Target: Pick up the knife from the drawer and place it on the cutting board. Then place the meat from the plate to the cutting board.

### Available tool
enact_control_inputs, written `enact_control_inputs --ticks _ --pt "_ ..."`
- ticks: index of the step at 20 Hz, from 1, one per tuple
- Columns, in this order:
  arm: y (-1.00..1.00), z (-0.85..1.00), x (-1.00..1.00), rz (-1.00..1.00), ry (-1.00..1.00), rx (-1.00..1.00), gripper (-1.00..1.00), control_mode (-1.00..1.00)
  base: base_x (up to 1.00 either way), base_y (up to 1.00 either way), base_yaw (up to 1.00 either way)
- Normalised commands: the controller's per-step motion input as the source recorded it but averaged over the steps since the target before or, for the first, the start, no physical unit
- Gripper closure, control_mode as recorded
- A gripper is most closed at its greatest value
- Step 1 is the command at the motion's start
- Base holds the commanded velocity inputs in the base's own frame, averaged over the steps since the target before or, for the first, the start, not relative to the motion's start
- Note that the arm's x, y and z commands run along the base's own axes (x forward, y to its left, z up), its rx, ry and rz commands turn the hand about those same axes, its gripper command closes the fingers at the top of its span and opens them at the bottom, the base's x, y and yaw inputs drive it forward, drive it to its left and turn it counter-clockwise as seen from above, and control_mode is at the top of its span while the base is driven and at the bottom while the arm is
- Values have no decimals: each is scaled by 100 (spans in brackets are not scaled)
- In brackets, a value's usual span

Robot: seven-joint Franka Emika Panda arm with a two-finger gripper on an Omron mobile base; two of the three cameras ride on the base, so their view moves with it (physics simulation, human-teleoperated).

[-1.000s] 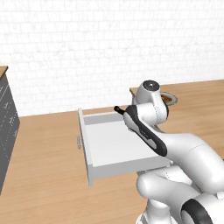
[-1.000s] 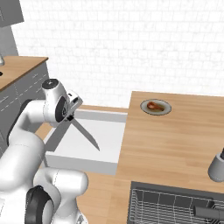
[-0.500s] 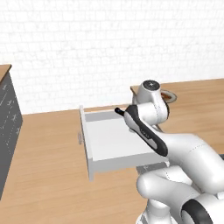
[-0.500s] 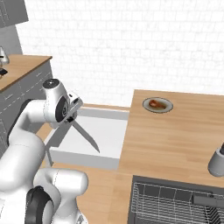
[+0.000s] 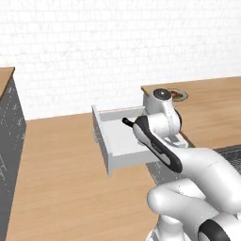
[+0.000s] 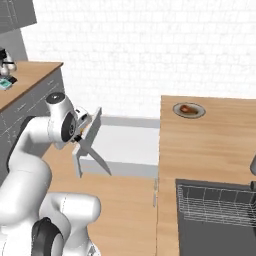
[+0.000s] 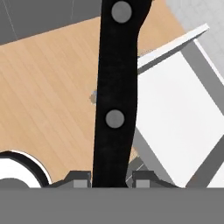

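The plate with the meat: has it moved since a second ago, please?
No: the plate keeps its spot by the counter's back corner; the camera shifted.

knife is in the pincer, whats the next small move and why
Probably carry the knife right, toward the counter with the plate. The pincer is shut on its black handle, the blade hangs over the open drawer, and no cutting board is in sight, so the board must first be found.

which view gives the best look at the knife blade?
Right base view: the knife hangs from the gripper, whole grey blade visible against the open drawer. Hand view gives just its black riveted handle; left base view just the handle's end.
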Motion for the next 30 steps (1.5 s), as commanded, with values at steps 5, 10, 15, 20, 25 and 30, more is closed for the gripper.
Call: enact_control_inputs --ticks 5,10,15,20,25,30 --pt "0 0 0 0 0 0 100 100 0 85 -60" --pt "0 0 0 0 0 0 100 100 0 26 -91" --pt "0 0 0 0 0 0 100 100 0 3 -100" --pt "0 0 0 0 0 0 100 100 0 3 -100" --pt "0 0 0 0 0 0 100 100 0 -19 -78" --pt "0 0 0 0 0 0 100 100 -17 -78 -23"
